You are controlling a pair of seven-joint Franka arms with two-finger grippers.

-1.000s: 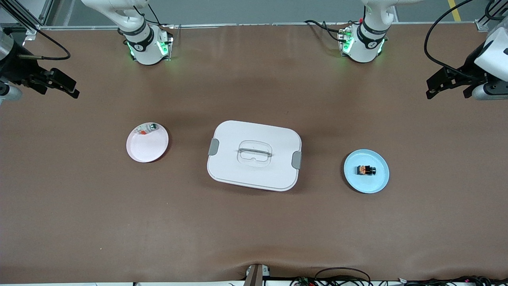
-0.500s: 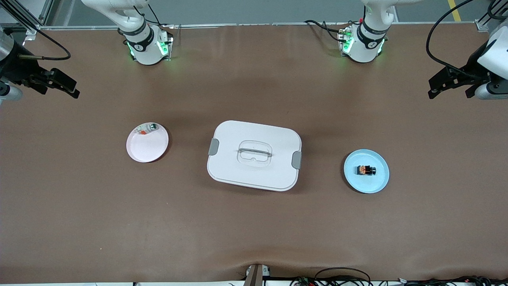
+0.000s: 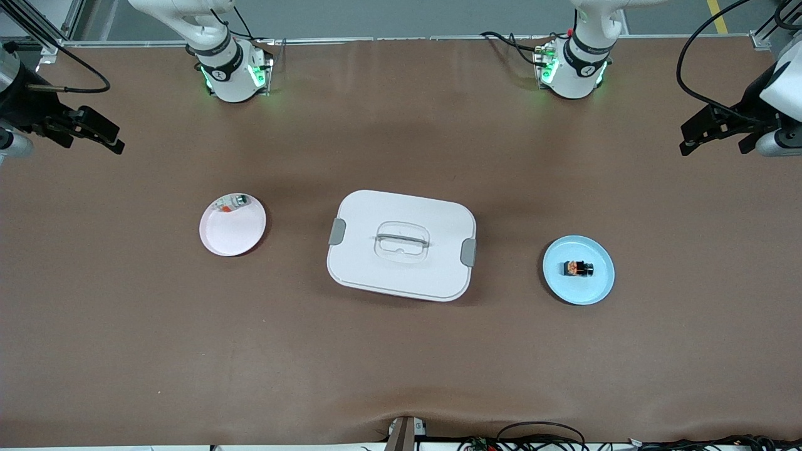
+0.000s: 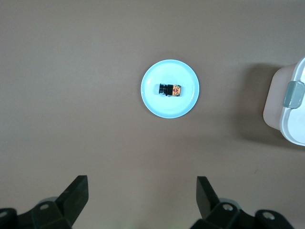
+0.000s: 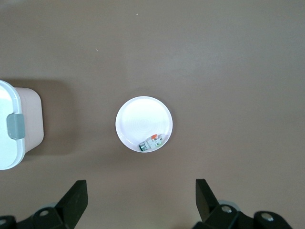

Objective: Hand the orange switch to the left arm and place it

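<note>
The left end effector [image 4: 140, 200] hangs high over the brown tabletop [image 4: 71, 95] with its two black fingers [image 4: 76, 193] spread wide and nothing between them. Straight below the camera sits a light-blue plate [image 4: 183, 102], and on its middle lies the orange switch [image 4: 171, 89] — a tiny black body with an orange face at one end. One corner of the white box [image 4: 286, 119] shows at the picture's edge, well apart from the plate — a grey latch [image 4: 293, 93] on its side.

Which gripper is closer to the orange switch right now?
Left. The left gripper hangs over the table's left-arm end, near the orange switch; the right gripper hangs over the right-arm end.
</note>
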